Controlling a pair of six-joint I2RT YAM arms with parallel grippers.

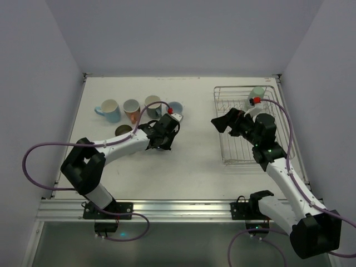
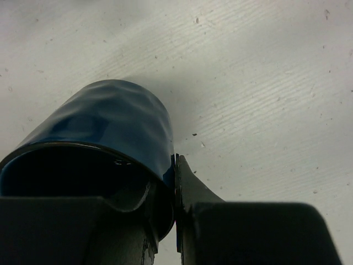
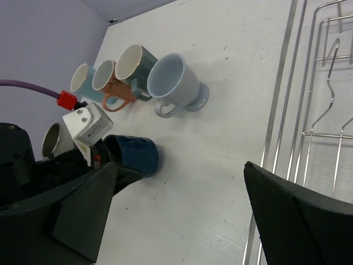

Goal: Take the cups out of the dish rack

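Left of the dish rack [image 1: 239, 154], set the dark blue cup [image 3: 134, 155] (rim pinched in the left gripper [image 2: 168, 182]) squarely down, seemingly not yet landed, before releasing; leave the right gripper [image 1: 227, 122] wide, empty, over that rack.

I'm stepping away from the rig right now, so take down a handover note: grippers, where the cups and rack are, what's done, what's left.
Left gripper: shut on the dark blue cup at its rim, near the unloaded group, not yet released.
Right gripper: open, empty, at the left side of the rack.
Done: five cups stand on the table, left of the rack.
Left: release the dark blue cup; one pale green cup sits in the rack's far right corner.
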